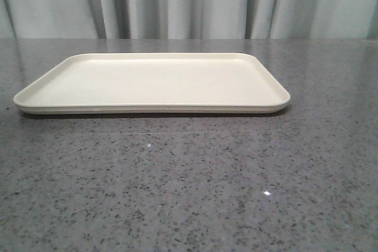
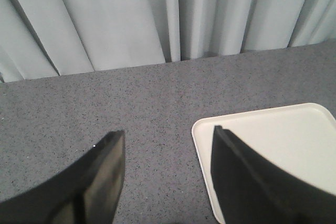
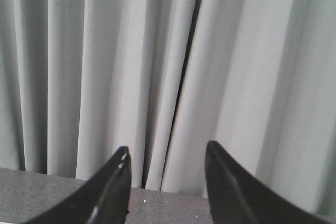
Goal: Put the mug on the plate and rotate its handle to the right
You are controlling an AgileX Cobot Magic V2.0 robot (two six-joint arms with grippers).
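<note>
The cream rectangular plate point(image 1: 153, 81) lies flat on the grey speckled table in the front view, with nothing on it. Its corner also shows in the left wrist view point(image 2: 273, 129). The mug and its handle are out of view in every frame. My left gripper point(image 2: 167, 135) is open and empty, one finger over the bare table and the other over the plate's corner. My right gripper point(image 3: 167, 151) is open and empty, facing the curtain above the table's far edge. Neither gripper shows in the front view.
A grey pleated curtain point(image 1: 189, 1) hangs behind the table's far edge. The grey speckled tabletop point(image 1: 189, 187) stretches in front of the plate and to both sides of it.
</note>
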